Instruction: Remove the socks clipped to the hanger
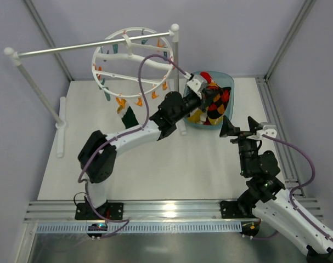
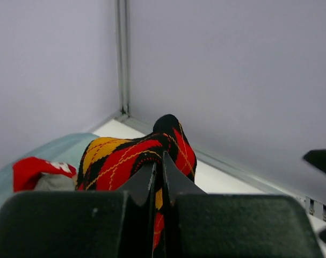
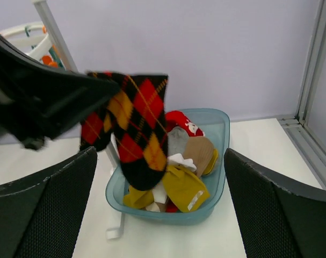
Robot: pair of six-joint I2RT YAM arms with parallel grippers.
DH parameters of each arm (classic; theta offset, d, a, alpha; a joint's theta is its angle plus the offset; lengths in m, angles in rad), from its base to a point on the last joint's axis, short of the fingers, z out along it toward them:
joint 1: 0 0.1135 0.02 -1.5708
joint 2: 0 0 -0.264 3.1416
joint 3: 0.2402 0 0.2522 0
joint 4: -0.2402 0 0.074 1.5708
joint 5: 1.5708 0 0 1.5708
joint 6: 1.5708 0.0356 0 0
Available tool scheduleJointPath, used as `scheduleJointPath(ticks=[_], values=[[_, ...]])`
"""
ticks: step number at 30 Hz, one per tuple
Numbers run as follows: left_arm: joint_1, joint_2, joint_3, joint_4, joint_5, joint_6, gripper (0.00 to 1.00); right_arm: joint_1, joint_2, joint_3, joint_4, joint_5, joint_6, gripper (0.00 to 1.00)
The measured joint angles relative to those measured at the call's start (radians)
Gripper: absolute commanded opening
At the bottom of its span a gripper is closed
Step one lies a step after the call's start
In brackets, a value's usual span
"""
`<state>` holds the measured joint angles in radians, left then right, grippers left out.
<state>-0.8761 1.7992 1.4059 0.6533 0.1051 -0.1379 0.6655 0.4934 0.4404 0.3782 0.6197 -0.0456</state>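
My left gripper (image 1: 208, 97) is shut on a dark argyle sock (image 1: 216, 107) with red and yellow diamonds and holds it over the teal basin (image 1: 227, 81). The sock drapes over the shut fingers in the left wrist view (image 2: 125, 158) and hangs above the basin in the right wrist view (image 3: 136, 129). The white round hanger (image 1: 132, 61) with orange and teal clips hangs from the rail at the back left. A dark green sock (image 1: 129, 117) hangs from one of its clips. My right gripper (image 1: 227, 129) is open and empty, facing the basin (image 3: 214, 191) from the near right.
The basin holds several socks: yellow (image 3: 185, 187), white, tan (image 3: 199, 151), red (image 3: 180, 121). A white rail stand (image 1: 89, 46) with two posts crosses the back; its right post (image 1: 176, 71) stands just left of the basin. Frame walls close the back and sides.
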Motion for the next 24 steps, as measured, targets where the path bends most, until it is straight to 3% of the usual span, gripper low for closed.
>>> scheduleJointPath(ticks=[11, 12, 13, 15, 16, 17, 24], values=[[0.060, 0.590, 0.373, -0.181, -0.006, -0.043, 0.01, -0.002, -0.148, -0.042, -0.004, 0.008, 0.025, 1.00], [0.063, 0.620, 0.385, -0.208, -0.008, -0.043, 0.07, -0.002, -0.148, -0.044, -0.005, 0.006, 0.026, 0.99], [0.065, 0.635, 0.387, -0.231, -0.010, -0.045, 0.31, -0.002, -0.146, -0.046, -0.006, 0.005, 0.026, 1.00], [0.066, 0.640, 0.386, -0.265, -0.010, -0.043, 0.66, -0.002, -0.140, -0.046, -0.006, 0.003, 0.026, 1.00], [0.066, 0.636, 0.385, -0.261, -0.010, -0.045, 0.93, -0.002, -0.134, -0.046, -0.005, 0.002, 0.026, 1.00], [0.064, 0.626, 0.379, -0.256, -0.010, -0.047, 0.99, -0.002, -0.129, -0.046, -0.005, 0.001, 0.026, 1.00], [0.051, 0.428, 0.151, -0.159, -0.031, -0.062, 1.00, -0.002, -0.069, -0.046, -0.006, -0.018, 0.026, 1.00]])
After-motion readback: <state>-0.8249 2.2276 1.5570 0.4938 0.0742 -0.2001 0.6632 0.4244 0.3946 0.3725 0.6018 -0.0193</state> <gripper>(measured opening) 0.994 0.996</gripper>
